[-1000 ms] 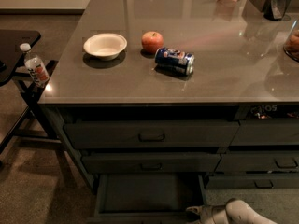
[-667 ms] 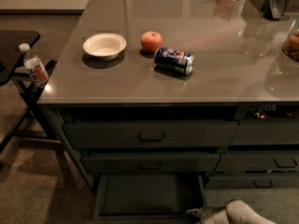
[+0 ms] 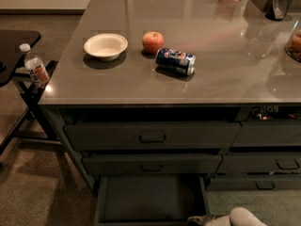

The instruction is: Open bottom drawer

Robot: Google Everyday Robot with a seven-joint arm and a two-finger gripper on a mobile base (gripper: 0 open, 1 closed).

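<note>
Camera view: open drawer (image 3: 150, 197), hand (image 3: 201, 219) beside

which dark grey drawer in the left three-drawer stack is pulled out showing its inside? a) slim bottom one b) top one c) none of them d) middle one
A: the slim dark grey bottom drawer stands out with its dark tray interior in view, while the taller top drawer front and middle drawer front show only their faces; the gripper is at its front right corner.
</note>
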